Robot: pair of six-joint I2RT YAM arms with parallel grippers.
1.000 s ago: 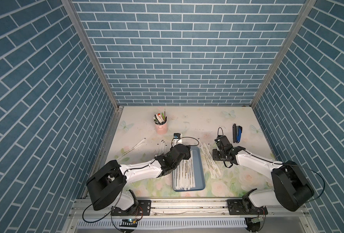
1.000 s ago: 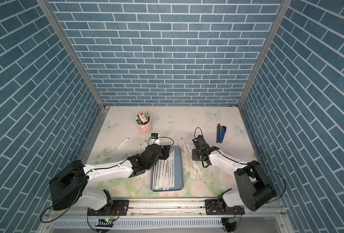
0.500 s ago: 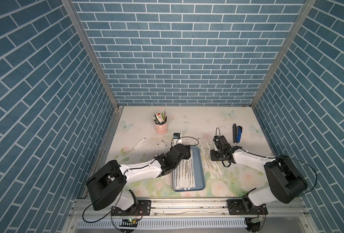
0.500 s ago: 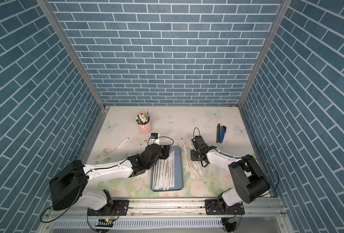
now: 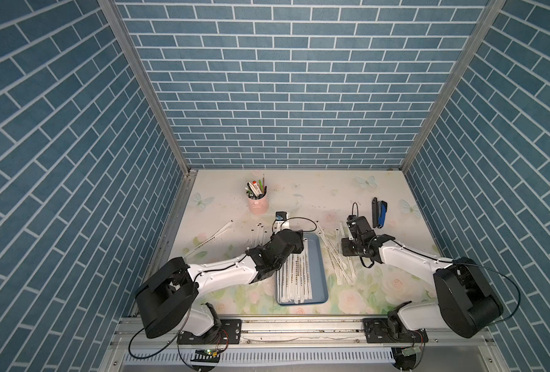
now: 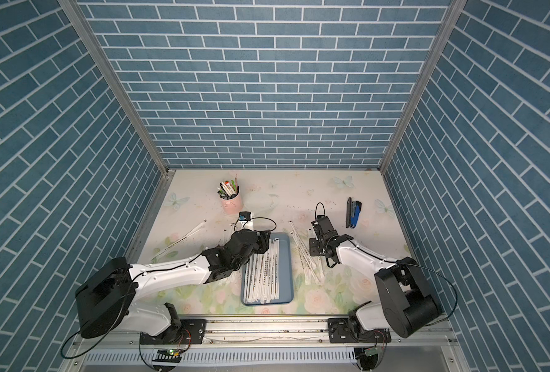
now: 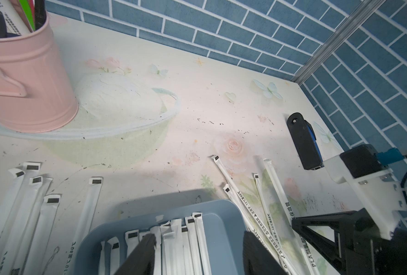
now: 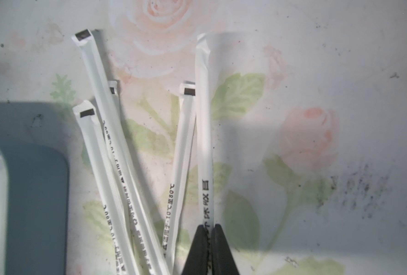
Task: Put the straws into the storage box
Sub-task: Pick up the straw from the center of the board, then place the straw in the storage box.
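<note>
1. The right wrist view shows the right gripper pinched tight on one white paper-wrapped straw. The left wrist view shows the left gripper spread partway above the shallow blue plastic storage box.
2. Floral-printed tabletop; blue brick-patterned walls.
3. Thin, creased wrapped straws fill the box; loose straws lie just beside it.

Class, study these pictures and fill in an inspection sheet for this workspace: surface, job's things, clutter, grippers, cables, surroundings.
Surface: flower-print table, speckled with dark marks.
Job's things: blue storage box holds many straws; more lie loose on both sides of it.
Clutter: pink cup of pens; stapler.
Grippers: left gripper open over the storage box; right gripper shut on one straw.
Cables: a black cable loops at each wrist.
Surroundings: blue brick-pattern walls on three sides.
</note>
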